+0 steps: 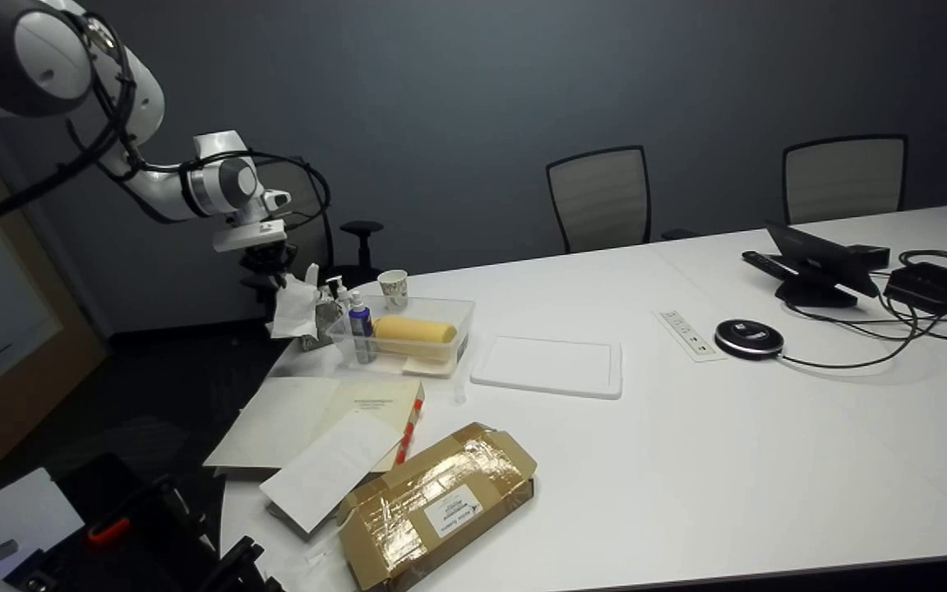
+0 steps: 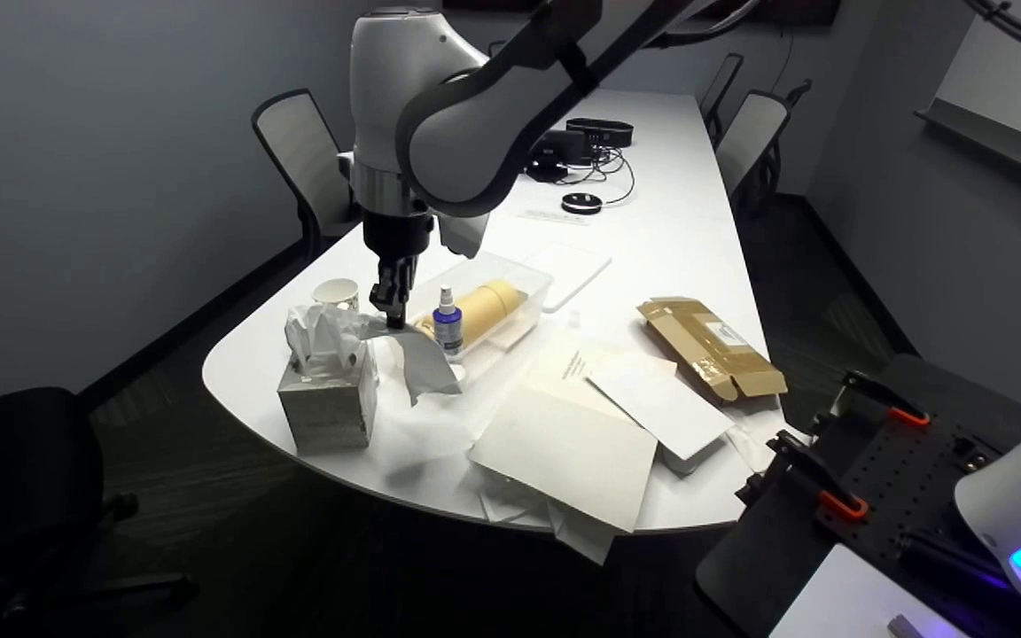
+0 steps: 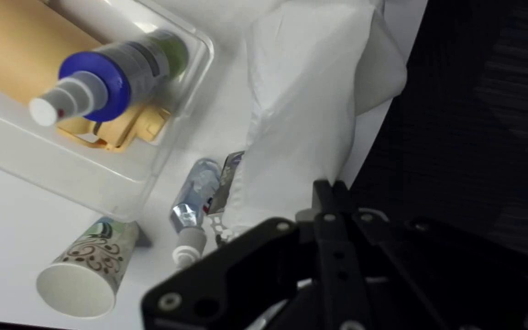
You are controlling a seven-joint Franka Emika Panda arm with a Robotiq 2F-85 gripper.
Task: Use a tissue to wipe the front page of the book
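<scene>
Plastic bin [image 3: 62, 159] holds 1 yellow cylinder [image 3: 21, 46] and 1 blue-collared spray bottle [image 3: 112, 80]; fingers [image 3: 322, 197] clench the white tissue [image 3: 300, 137].

The arm [image 1: 163, 194] is white, its cables [image 1: 56, 176] and tool [image 3: 331, 184] black.

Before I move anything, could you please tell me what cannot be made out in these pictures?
Book: partly covered by a white flat object in an exterior view; its print is too small to read.
Tissue: upper end cut off by the wrist view's top edge.
Yellow cylinder: cut off by the wrist view's left edge.
</scene>
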